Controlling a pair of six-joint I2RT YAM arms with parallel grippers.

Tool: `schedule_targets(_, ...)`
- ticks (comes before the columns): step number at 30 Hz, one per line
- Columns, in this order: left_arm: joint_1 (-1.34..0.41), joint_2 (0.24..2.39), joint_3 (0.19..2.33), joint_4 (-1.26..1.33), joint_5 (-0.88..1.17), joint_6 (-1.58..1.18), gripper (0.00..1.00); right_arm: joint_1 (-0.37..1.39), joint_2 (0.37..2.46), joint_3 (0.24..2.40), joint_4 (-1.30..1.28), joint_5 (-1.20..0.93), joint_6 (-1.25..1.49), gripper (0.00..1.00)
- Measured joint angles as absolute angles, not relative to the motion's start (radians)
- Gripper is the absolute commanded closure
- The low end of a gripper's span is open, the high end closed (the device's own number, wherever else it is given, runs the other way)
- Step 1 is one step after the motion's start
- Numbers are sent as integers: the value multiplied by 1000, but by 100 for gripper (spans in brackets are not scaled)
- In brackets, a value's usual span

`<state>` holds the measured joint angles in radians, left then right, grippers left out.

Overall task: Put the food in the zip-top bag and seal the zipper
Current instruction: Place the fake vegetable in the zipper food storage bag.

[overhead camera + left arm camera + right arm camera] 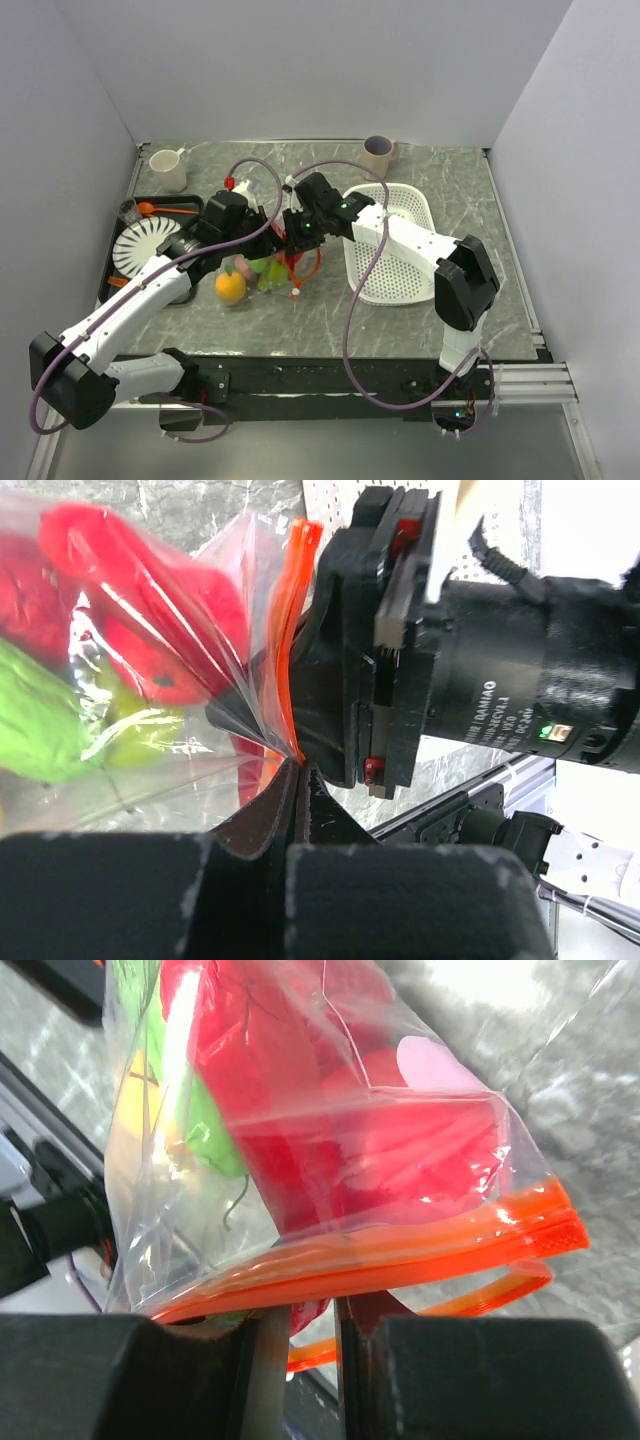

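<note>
I am viewing the clear, floppy plastic zip-top bag [160, 1250], held between both arms over the grey marbled table [300, 325] and near the white perforated basket [400, 270]. The left gripper [298, 778] is pinching the bag's thin orange-red zipper strip [400, 1245], its jaws pressed fully together on it. The right gripper [313, 1330] is clamping the same strip, its jaws narrow with the plastic passing between them. Glossy red toy food [400, 1150] and green toy food [40, 710] are lying inside the bag.
</note>
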<state>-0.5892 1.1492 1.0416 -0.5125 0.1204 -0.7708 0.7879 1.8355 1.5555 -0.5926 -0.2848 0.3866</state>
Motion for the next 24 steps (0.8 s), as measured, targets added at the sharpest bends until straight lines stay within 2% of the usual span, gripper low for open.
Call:
schedule_targets(2,-589,1148,1042,-512,117,-771,99,788,1829,1548,-566,-281,396,74)
schedule_targets(8,-589,1131,1042,-513,99,-772,99,798,1829,1548,-518,-324,381,49)
schedule_targets(12,-588,1114,1042,-537,71,-775,99,802,1829,1548,-524,-326,350,38)
schedule_targets(18,-588,1105,1042,-539,38,-789,99,813,1771,1495,-533,-271,342,34)
schedule_targets(24,-588,1102,1042,-541,21,-802,99,822,1544,1390,-529,-165,360,34)
